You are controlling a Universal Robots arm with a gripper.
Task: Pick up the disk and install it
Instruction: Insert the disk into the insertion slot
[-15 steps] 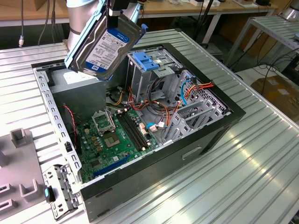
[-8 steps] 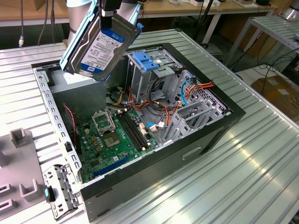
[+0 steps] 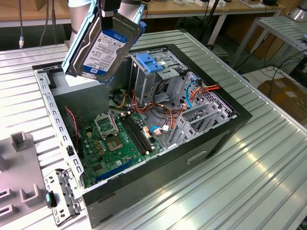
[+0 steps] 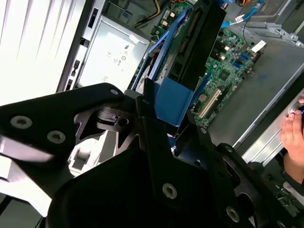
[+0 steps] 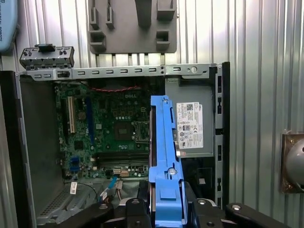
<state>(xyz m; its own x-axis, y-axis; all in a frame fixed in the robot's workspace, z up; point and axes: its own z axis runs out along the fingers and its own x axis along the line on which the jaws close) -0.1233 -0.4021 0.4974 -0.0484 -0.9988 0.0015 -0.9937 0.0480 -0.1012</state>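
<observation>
The disk (image 3: 103,48) is a silver-grey drive with a white-and-blue label, framed by light blue rails. It hangs tilted in the air over the back left of the open computer case (image 3: 230,122). My gripper (image 3: 114,12) is shut on its upper end. In the first wrist view the blue rail (image 5: 164,152) runs edge-on from my gripper (image 5: 164,206) over the case interior. In the second wrist view my black fingers (image 4: 142,111) clamp the blue rail end (image 4: 173,97), and the drive's dark edge reaches out over the motherboard (image 4: 228,57).
Inside the case lie the green motherboard (image 3: 115,139), a metal cage topped by a blue bracket (image 3: 148,62), orange cables (image 3: 211,88) and the grey power-supply box (image 5: 192,126). A grey fixture plate (image 3: 19,167) lies on the ribbed table. A person's hand (image 4: 294,137) rests beside the case.
</observation>
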